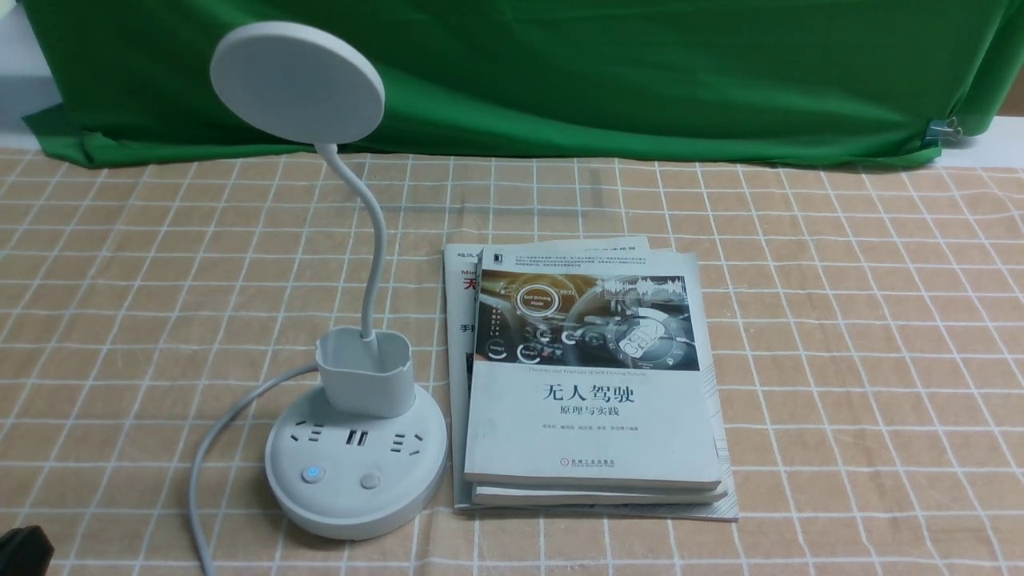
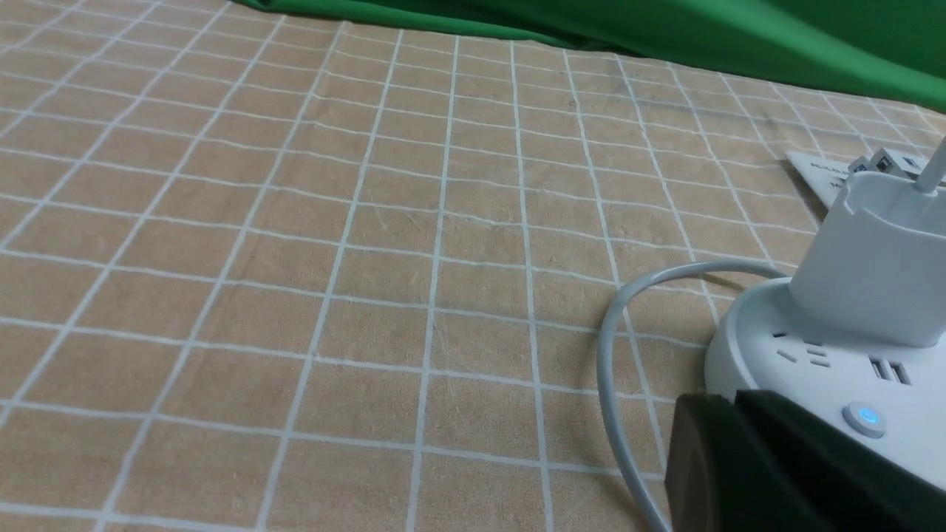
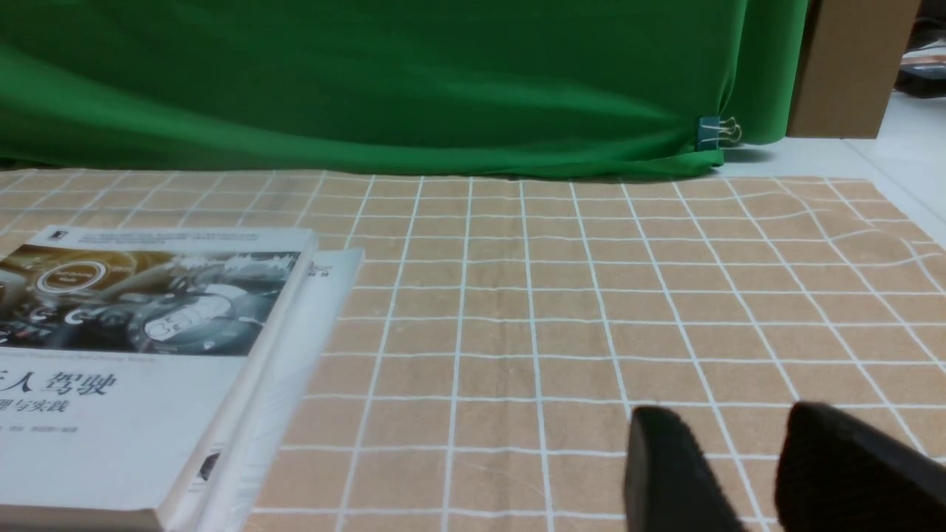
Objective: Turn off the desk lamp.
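The end effectors (image 3: 713, 421) have matte black, blunt-tipped fingers.

A robotics lab or similar test setup is suggested by a green cloth (image 1: 560, 80) hung behind a tabletop (image 1: 864, 360) covered in a tan, white-gridded sheet, with a binder clip (image 1: 940, 130) gripping the fabric's edge. Dark robotic end effectors reach into both wrist views, one the left end effector (image 2: 728, 451), the other the right end effector (image 3: 739, 443). A stack of books (image 1: 592, 384), the top cover reading "Self-Driving Vehicle," lies on the sheet.
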